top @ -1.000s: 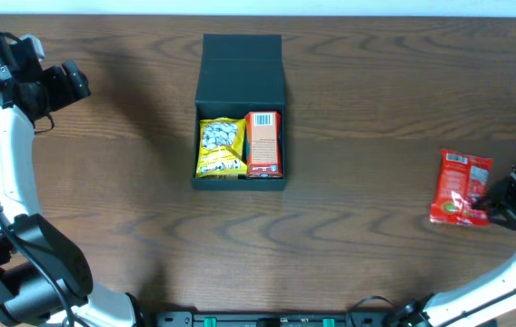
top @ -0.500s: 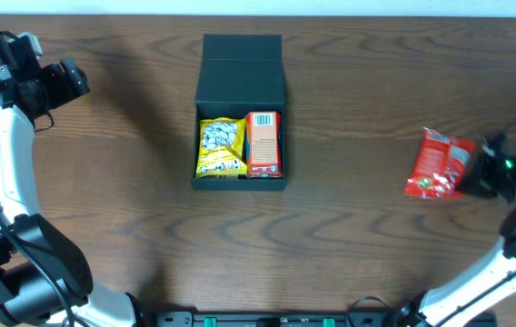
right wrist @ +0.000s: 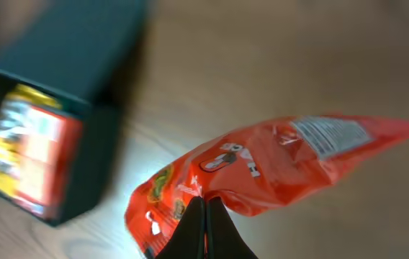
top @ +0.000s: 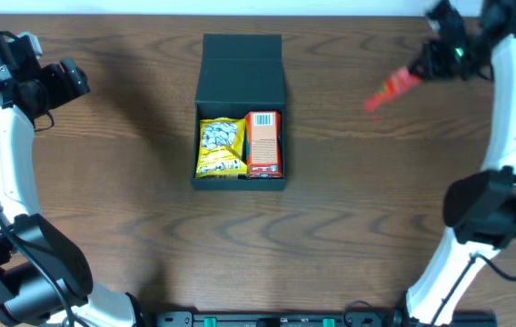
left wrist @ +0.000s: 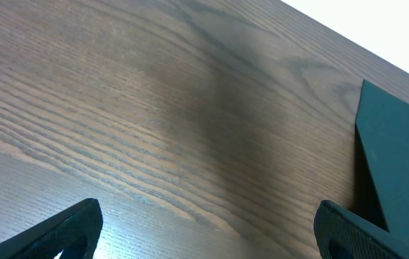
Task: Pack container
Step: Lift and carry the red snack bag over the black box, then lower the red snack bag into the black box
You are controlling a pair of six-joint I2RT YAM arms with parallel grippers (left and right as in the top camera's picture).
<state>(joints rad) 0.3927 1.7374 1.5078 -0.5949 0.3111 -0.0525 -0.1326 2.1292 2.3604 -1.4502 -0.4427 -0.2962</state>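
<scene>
The dark teal-black container (top: 240, 65) stands open at the table's middle back, its flap lid laid back. Inside lie a yellow snack pack (top: 221, 147) and an orange carton (top: 263, 143). My right gripper (top: 419, 70) is shut on a red snack pouch (top: 388, 88) and holds it in the air at the back right, right of the container. In the right wrist view the pouch (right wrist: 262, 173) hangs from the shut jaws (right wrist: 204, 205), with the container (right wrist: 60, 86) blurred at left. My left gripper (top: 74, 80) is open and empty at the far left; its view shows the container's edge (left wrist: 399, 165).
The wooden table (top: 358, 209) runs wide around the container. The right arm (top: 512, 100) reaches up along the right edge, and the left arm (top: 8, 173) along the left edge. The table's far edge is just behind the container.
My right gripper has lifted the red pouch off the table at the right and carried it up and back-left toward the container. The left arm has not moved.
</scene>
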